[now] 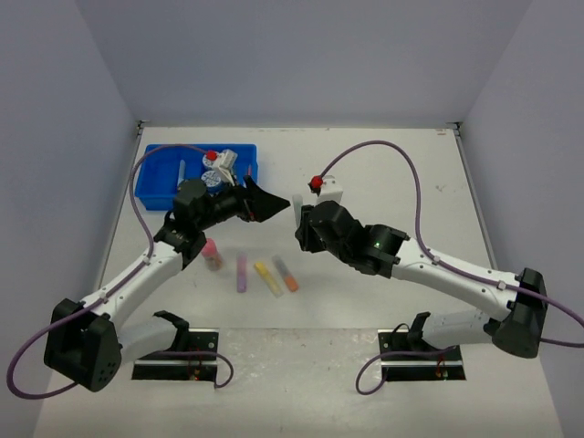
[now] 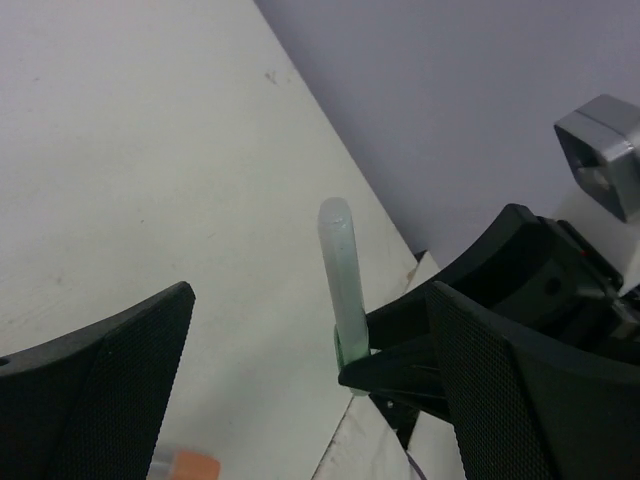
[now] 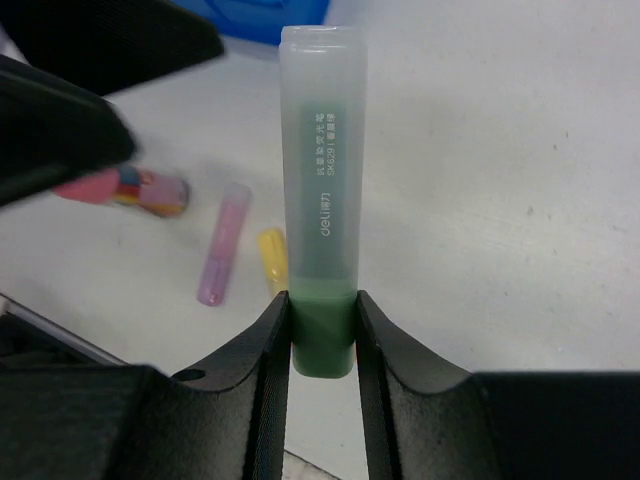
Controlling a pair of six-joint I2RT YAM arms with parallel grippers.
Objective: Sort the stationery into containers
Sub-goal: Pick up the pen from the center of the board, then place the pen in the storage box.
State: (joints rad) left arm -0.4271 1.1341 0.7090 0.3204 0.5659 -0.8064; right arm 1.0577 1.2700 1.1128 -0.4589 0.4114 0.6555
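Over the white table [image 1: 383,306], right end effector [image 3: 322,305] pinches a green marker [image 3: 322,200], left end effector [image 2: 312,295] spread wide.

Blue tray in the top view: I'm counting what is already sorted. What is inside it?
The blue tray holds a thin pale pen and what look like two small round tubs. The left arm covers its near right part, so anything there is hidden.

"deli", perhaps "SK629", on green marker [image 3: 322,200]
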